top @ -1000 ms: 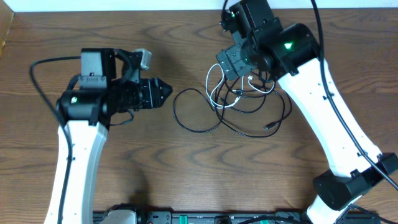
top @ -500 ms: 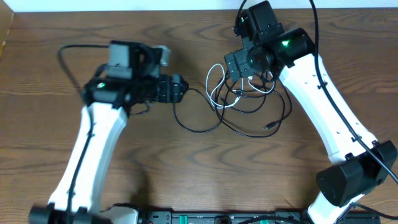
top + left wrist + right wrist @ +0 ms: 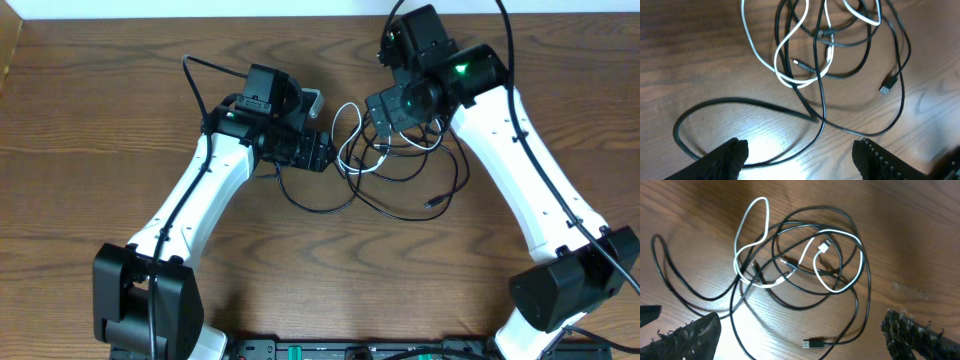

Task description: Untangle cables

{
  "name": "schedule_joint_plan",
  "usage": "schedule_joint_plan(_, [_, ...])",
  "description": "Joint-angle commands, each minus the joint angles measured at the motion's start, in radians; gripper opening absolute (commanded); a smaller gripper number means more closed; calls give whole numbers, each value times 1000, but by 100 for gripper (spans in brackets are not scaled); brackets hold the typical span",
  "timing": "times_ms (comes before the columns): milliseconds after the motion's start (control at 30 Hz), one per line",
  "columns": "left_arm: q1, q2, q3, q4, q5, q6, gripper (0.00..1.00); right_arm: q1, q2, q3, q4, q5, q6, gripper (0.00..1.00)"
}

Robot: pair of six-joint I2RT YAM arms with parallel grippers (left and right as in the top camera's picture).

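Left gripper (image 3: 800,147): jaws wide, holding nothing, low over black loop (image 3: 735,100) at left edge of heap. Right gripper (image 3: 801,320): jaws wide, holding nothing, above heap. Cables (image 3: 385,165): black plus white cable (image 3: 824,246), knotted on table (image 3: 100,100) between grippers.

The bench (image 3: 90,200) is dark brown wood with wavy, lighter streaks of grain and a pale glare patch under each wrist camera. Most of the cables (image 3: 747,101) are black. One white cable (image 3: 789,82) loops among them and ends in a white plug (image 3: 824,246). A black plug (image 3: 812,343) has a silvery tip. The left arm (image 3: 190,200) and the right arm (image 3: 520,170) have white shells with black joints. A green light (image 3: 463,71) glows on the right one. The left tool (image 3: 800,145) and the right tool (image 3: 800,330) are black.
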Motion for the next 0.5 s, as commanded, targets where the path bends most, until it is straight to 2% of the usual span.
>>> schedule_joint_plan(0, [0,-5,5,-14,-14,50,73,-26,-11,3,-3,1,-12,99])
schedule_joint_plan(100, [0,-5,5,-13,-74,29,73,-36,-11,3,-3,0,-3,99])
schedule_joint_plan(300, [0,10,5,9,-275,-270,73,-34,-11,3,-3,0,108,99])
schedule_joint_plan(400, [0,32,5,58,-282,-264,73,-34,-11,3,-3,-3,112,99])
schedule_joint_plan(467, [0,52,5,94,-295,-217,73,-34,-11,3,-6,-3,106,99])
